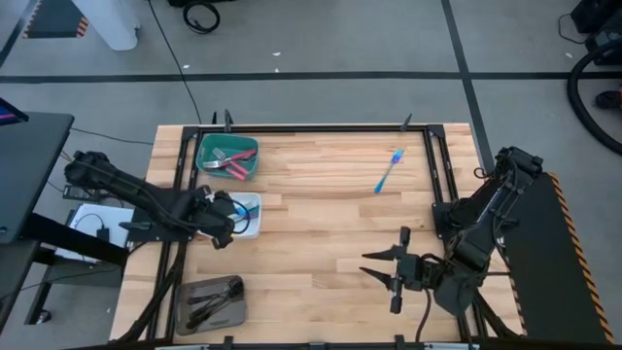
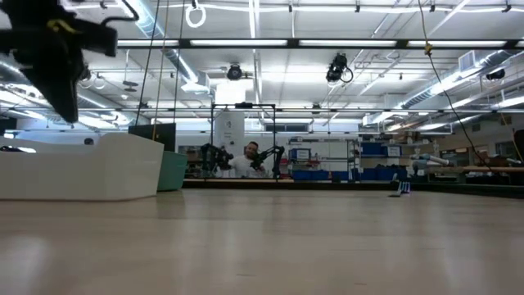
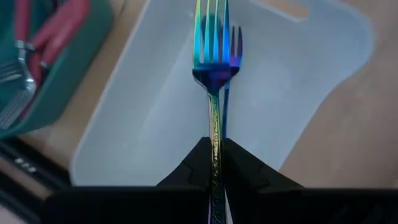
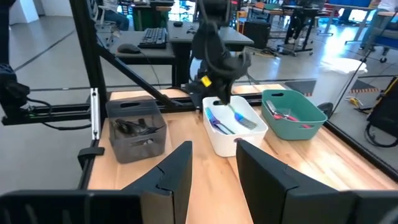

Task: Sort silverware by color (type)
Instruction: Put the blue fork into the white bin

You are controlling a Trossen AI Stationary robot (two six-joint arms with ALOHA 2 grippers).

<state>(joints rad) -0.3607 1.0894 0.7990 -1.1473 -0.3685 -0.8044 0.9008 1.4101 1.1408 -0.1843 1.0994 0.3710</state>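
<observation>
My left gripper point(image 3: 214, 163) hangs over the white tray point(image 1: 248, 216), shut on an iridescent blue-purple fork point(image 3: 214, 62). More iridescent pieces point(image 4: 217, 121) lie in that tray. Red-handled silverware point(image 1: 228, 160) rests in the teal tray point(image 1: 206, 146). Dark utensils point(image 1: 216, 297) lie in the grey tray point(image 1: 190, 290). One blue utensil point(image 1: 389, 172) lies flat on the table toward its far right, also seen in the low view point(image 2: 403, 188). My right gripper point(image 1: 389, 270) is open above the near right of the table and touches nothing. My left gripper pinches the fork's slim handle point(image 3: 215, 140) between its two fingers, which lie along the handle. The tined head point(image 3: 213, 37) points away from the fingers, down over the inside of the white tray. Whether the tines touch the tray floor, I cannot tell.
The three trays stand in a row along the table's left edge: teal far, white point(image 4: 233, 134) in the middle, grey point(image 4: 134, 134) near. Black frame rails point(image 1: 428, 165) border the wooden table top. The middle of the table is bare wood point(image 1: 321, 233).
</observation>
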